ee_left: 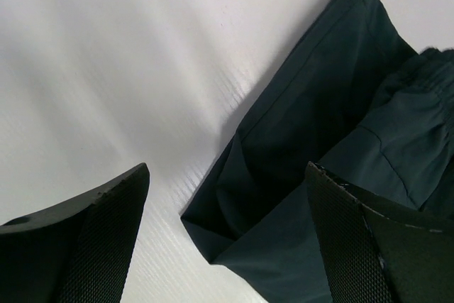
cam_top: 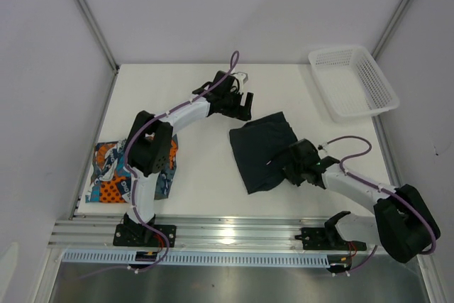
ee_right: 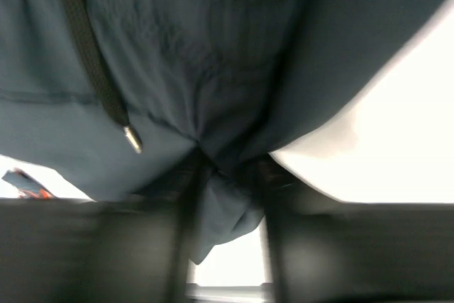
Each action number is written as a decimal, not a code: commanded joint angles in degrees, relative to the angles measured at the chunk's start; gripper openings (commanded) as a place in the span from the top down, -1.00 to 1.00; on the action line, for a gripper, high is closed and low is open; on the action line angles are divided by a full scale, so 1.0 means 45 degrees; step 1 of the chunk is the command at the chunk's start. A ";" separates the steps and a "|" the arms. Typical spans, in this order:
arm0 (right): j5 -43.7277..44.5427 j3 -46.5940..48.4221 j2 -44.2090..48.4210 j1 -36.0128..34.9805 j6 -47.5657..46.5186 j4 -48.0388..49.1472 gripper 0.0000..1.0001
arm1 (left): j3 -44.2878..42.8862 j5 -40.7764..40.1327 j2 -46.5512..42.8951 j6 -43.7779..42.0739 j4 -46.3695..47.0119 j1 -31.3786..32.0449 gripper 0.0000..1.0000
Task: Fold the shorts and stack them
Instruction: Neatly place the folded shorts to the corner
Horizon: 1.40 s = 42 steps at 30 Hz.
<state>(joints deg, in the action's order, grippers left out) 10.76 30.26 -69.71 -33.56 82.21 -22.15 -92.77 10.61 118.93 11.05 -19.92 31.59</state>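
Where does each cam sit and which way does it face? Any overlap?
Top external: above and behind the bases, looking down on table, left arm, right arm, printed shorts, dark shorts, basket.
Left wrist: on left arm, looks past open left fingers at dark shorts' edge and table.
Right wrist: on right arm, close on dark shorts pinched between right fingers; drawstring shows.
Shared: all three see the dark shorts.

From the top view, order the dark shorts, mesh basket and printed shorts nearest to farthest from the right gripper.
1. Dark shorts, held by the right gripper.
2. Mesh basket, far right corner.
3. Printed shorts, near left edge.
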 commanded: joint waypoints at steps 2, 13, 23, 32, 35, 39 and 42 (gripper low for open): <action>-0.0729 0.0502 0.0023 0.2604 -0.4076 -0.0097 0.67 | -0.0244 -0.0171 -0.0571 -0.0365 0.0130 0.0030 -0.84; -0.1826 0.5792 -0.4935 0.4275 -1.2935 -0.2011 0.94 | -0.0029 0.1098 -0.0219 0.0415 0.0754 0.0030 -0.84; -0.0419 0.8215 -0.6615 0.4528 -1.4832 -0.1816 0.35 | 0.1201 0.0379 -0.0122 0.2073 0.1478 -0.0029 -0.85; -0.3933 0.7359 -0.5661 0.5290 -1.4443 -0.0703 -0.29 | 0.1477 0.0649 0.0385 0.2721 0.2221 -0.0283 -0.84; -0.4888 0.6736 -0.5388 0.5524 -1.4052 -0.0469 -0.44 | 0.1184 0.0728 0.0796 0.2740 0.2162 -0.0302 -0.83; -0.4990 0.5798 -0.4919 0.5641 -1.3388 -0.0058 -0.46 | 0.1124 0.0767 0.1011 0.2779 0.2317 -0.0322 -0.73; -0.4698 0.5251 -0.4646 0.5642 -1.2978 0.0021 -0.43 | 0.1027 0.0845 0.1167 0.2779 0.2377 -0.0322 -0.61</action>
<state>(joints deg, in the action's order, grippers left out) -9.54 56.01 -93.38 -8.38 21.10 -24.12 -86.08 13.67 122.65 22.70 -10.37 30.46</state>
